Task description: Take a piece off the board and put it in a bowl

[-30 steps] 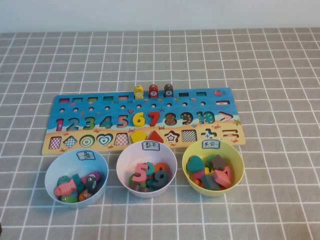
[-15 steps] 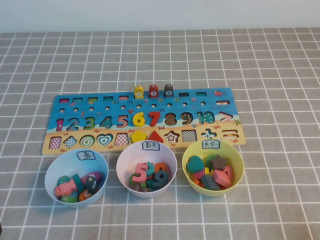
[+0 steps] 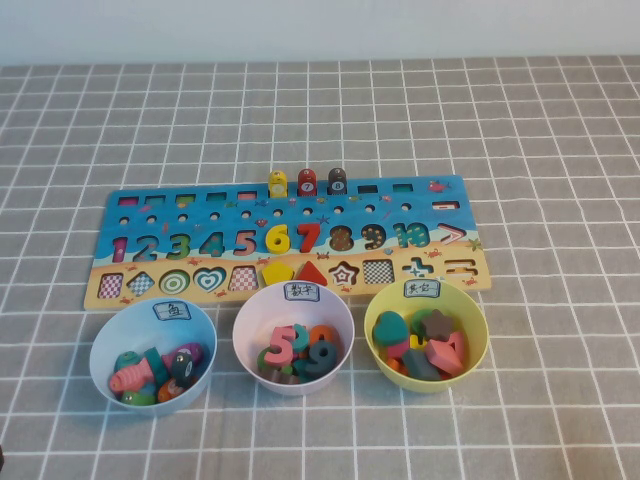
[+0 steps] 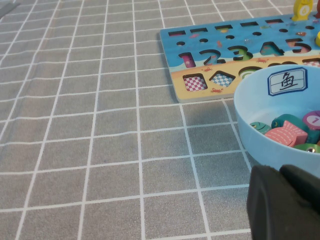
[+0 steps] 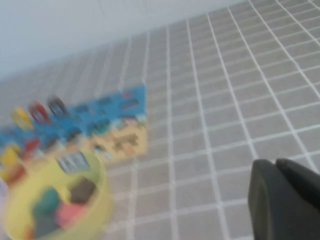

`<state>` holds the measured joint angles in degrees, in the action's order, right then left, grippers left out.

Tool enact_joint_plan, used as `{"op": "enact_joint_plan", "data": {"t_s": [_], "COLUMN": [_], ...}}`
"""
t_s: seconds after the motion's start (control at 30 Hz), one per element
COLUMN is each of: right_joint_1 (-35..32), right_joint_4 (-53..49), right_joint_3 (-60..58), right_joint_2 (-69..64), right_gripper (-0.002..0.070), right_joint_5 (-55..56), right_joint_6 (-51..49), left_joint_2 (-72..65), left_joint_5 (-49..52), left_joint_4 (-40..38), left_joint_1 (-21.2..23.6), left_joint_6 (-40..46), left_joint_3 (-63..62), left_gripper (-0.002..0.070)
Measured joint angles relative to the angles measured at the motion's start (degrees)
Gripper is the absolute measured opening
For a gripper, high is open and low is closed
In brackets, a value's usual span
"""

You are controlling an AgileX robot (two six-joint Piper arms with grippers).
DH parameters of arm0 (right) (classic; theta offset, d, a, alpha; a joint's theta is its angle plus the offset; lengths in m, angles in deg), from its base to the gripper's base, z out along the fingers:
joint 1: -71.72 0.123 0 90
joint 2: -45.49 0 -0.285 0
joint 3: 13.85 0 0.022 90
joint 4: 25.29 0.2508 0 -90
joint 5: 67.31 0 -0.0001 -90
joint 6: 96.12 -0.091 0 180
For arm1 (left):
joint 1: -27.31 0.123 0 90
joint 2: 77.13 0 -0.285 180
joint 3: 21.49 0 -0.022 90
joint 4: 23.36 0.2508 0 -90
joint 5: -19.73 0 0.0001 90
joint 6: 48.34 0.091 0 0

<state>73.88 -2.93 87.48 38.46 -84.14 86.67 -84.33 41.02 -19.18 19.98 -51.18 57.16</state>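
Piece [image 3: 337, 181] upright at far edge of board [image 3: 150, 205]: small, light, rigid; pinch its sides. Right hand [image 5: 287, 200] clenched empty, moving near yellow bowl [image 5: 97, 210]. Left hand [image 4: 285, 202] beside bowl [image 4: 250, 127]; state unclear.

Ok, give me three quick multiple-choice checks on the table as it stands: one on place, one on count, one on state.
1. Where does the dark fish peg stand?
A. In the yellow bowl
B. On the board's far edge, beside the red peg
C. On the cloth

2. How many pegs stand upright on the board?
A. One
B. Three
C. Five

3. What is the right gripper doing?
A. Shut, empty, away from the board
B. Holding the dark peg
C. Open over the pale blue bowl

Answers:
1 B: it is last in the row after the yellow peg and the red one.
2 B: yellow, red, dark.
3 A: its wrist view shows it above bare cloth.
The left gripper sits near the pale blue bowl.
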Motion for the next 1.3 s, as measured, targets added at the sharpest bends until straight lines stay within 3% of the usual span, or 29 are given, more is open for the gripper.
{"op": "enact_joint_plan", "data": {"t_s": [0.23,0.47,0.73,1.0,1.3], "right_joint_1": [0.0,0.0,0.0,0.0,0.19], "right_joint_4": [20.33,24.21,21.92,8.54,5.28], "right_joint_3": [0.0,0.0,9.3,28.31,47.11], "right_joint_2": [0.0,0.0,-6.69,-31.95,-57.59], "right_gripper": [-0.0017,-0.0017,-0.0017,-0.0017,-0.0017], "right_joint_5": [6.76,7.95,-6.09,-26.93,-36.35], "right_joint_6": [0.0,0.0,0.0,0.51,6.66], "left_joint_2": [0.0,0.0,0.0,0.0,0.0], "left_joint_5": [0.0,0.0,0.0,0.0,0.0], "left_joint_4": [0.0,0.0,0.0,0.0,0.0], "left_joint_1": [0.0,0.0,0.0,0.0,0.0], "left_joint_6": [0.0,0.0,0.0,0.0,0.0], "left_joint_3": [0.0,0.0,0.0,0.0,0.0], "left_gripper": [0.0,0.0,0.0,0.0,0.0]}}
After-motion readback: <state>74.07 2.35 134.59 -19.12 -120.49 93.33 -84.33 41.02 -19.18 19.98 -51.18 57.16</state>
